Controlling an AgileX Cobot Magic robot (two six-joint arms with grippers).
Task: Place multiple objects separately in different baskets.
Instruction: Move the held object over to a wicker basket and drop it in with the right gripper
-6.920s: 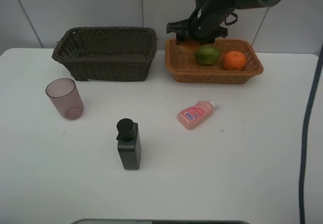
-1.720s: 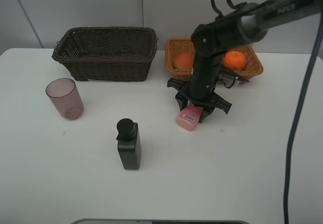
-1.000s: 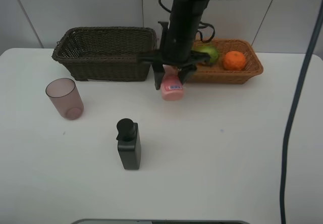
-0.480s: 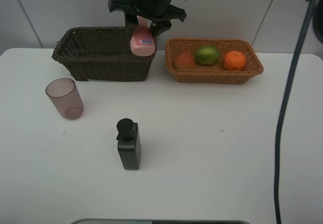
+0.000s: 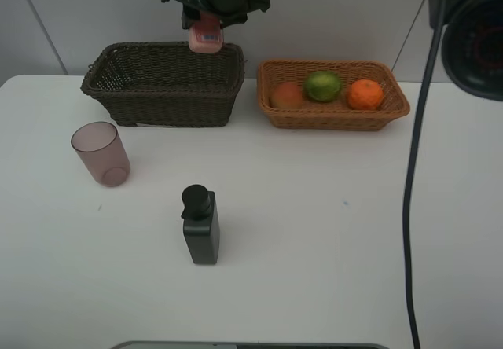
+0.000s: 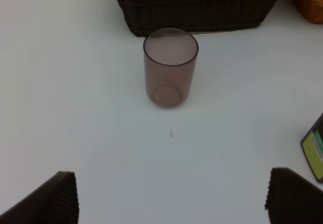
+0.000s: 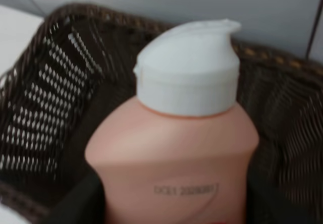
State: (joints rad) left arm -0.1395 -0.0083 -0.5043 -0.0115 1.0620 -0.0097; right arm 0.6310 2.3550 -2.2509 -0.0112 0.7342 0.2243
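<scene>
My right gripper (image 5: 207,20) is shut on the small pink bottle (image 5: 206,39) and holds it in the air over the back right part of the dark brown basket (image 5: 165,82). The right wrist view shows the pink bottle (image 7: 174,153), white cap forward, with that basket (image 7: 50,82) beneath. The light tan basket (image 5: 334,113) holds the reddish-orange fruit (image 5: 287,95), the green fruit (image 5: 322,86) and the orange (image 5: 365,93). The purplish cup (image 5: 100,154) and the black pump bottle (image 5: 201,225) stand on the table. My left gripper (image 6: 171,176) is open, short of the cup (image 6: 170,66).
The two baskets stand side by side at the back of the white table (image 5: 330,231), close to the wall. A black cable (image 5: 416,176) hangs down at the right. The pump bottle's edge (image 6: 314,148) shows beside my left gripper.
My right gripper has carried the pink bottle a little left and farther back, from the dark basket's right front rim to above its rear part. The left gripper has not moved.
</scene>
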